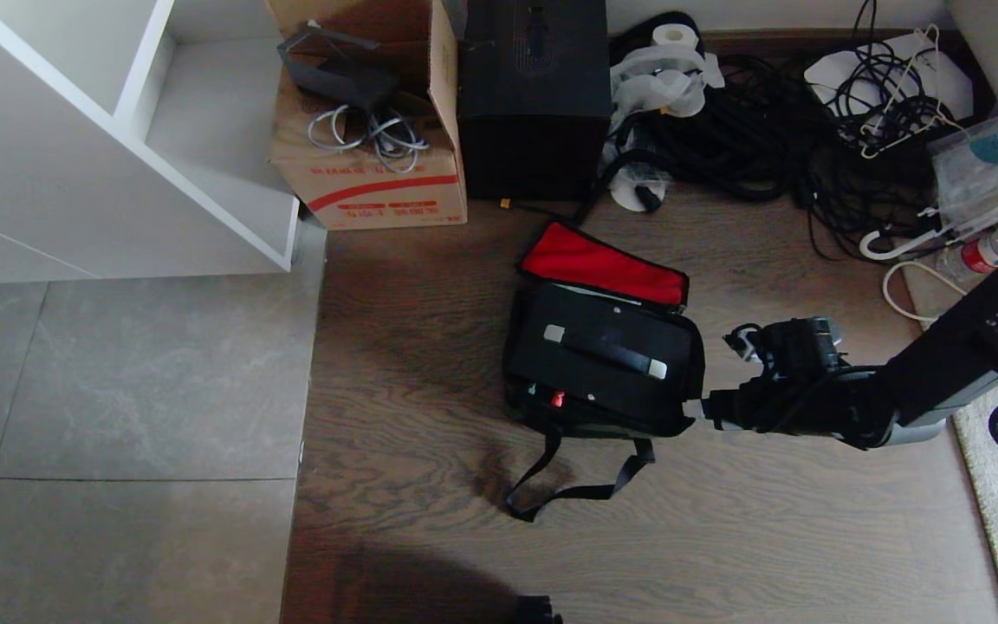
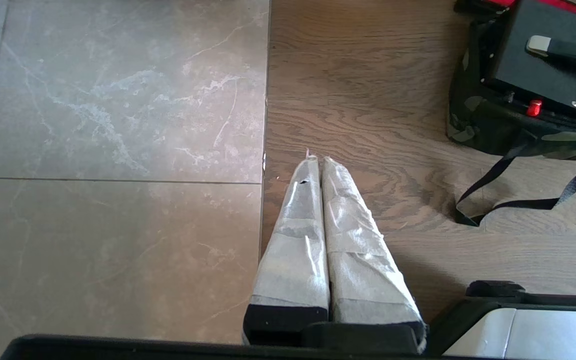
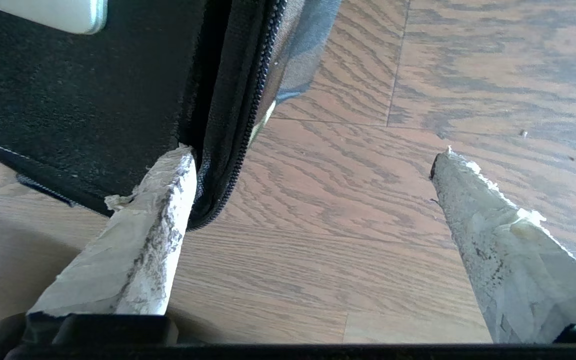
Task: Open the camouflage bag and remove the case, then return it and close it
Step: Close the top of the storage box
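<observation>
Right hand (image 3: 313,155) spread wide beside camouflage bag (image 3: 228,125) zipper edge.

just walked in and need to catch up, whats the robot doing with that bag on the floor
The camouflage bag lies on the wood floor with its red-lined lid flipped back, and the black case sits inside it, handle up. The right hand is at the bag's right edge, open, one finger against the zipper rim and holding nothing. The left hand is shut and parked above the floor to the bag's left. The lid is not yet closed.
</observation>
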Tool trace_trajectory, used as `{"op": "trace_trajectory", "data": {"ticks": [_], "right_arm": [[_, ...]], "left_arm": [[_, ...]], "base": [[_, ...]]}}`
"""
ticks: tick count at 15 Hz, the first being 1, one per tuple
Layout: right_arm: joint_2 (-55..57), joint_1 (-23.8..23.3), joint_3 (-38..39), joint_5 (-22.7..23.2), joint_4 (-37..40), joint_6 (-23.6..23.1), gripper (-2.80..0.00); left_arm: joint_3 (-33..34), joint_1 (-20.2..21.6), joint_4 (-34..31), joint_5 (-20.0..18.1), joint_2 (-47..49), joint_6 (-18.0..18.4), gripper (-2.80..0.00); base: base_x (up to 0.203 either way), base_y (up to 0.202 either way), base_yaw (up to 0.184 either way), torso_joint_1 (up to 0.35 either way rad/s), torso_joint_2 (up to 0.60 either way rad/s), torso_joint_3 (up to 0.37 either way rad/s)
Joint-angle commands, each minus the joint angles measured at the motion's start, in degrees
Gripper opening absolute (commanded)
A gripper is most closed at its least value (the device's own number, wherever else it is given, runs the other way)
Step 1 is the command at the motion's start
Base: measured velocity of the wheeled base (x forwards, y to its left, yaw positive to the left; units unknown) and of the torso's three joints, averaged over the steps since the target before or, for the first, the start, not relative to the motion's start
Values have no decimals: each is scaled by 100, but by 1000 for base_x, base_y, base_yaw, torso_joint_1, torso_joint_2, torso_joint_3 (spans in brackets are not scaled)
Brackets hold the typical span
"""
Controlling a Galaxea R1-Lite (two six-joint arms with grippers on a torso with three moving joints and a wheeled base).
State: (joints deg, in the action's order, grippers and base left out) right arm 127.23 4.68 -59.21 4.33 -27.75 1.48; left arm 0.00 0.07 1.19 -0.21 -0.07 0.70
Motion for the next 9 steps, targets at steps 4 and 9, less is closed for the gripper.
{"op": "trace_trajectory", "data": {"ticks": [4, 9], "right_arm": [[178, -2, -62, -188, -115, 28, 0], [372, 20, -205, -204, -302, 28, 0]], "left_arm": [[61, 1, 4, -5, -1, 1, -280], [62, 1, 4, 3, -1, 1, -280]], "base": [[0, 0, 0, 0, 0, 0], [0, 0, 0, 0, 0, 0]]}}
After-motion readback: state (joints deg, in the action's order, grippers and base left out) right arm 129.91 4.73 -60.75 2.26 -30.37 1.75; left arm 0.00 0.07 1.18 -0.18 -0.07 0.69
